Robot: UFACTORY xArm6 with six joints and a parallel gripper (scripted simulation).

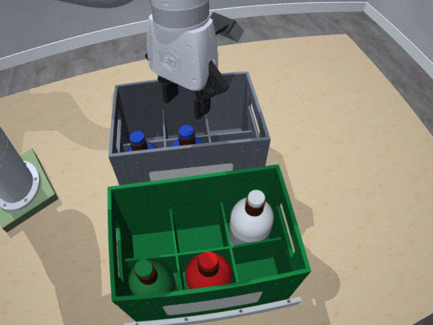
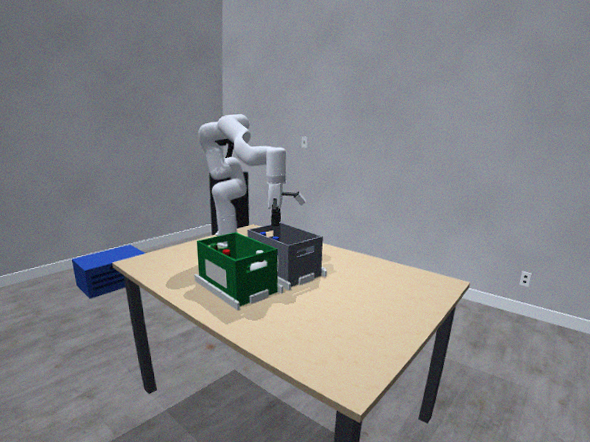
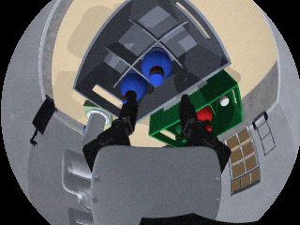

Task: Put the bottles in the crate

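My gripper (image 1: 186, 103) (image 2: 275, 220) (image 3: 158, 101) is open and empty, pointing down over the grey crate (image 1: 244, 155) (image 2: 306, 269), above its bottles. Two blue-capped bottles with blue labels stand upright in neighbouring front cells: the left one (image 1: 137, 137) (image 3: 133, 83) and the middle one (image 1: 186, 131) (image 3: 156, 63). The green crate (image 1: 139, 309) (image 2: 239, 278) holds a white bottle (image 1: 252, 222) (image 3: 224, 100) at the back right, a red bottle (image 1: 208, 274) (image 3: 204, 113) at the front middle and a green bottle (image 1: 151, 281) at the front left. The pick list is not visible.
The crates stand close together on the wooden table (image 1: 349, 139) (image 2: 374, 327). A light metal rail (image 1: 237, 311) (image 2: 216, 291) lies along the green crate's front. The robot's base (image 1: 31, 189) is at the left. High crate walls and cell dividers surround the bottles.
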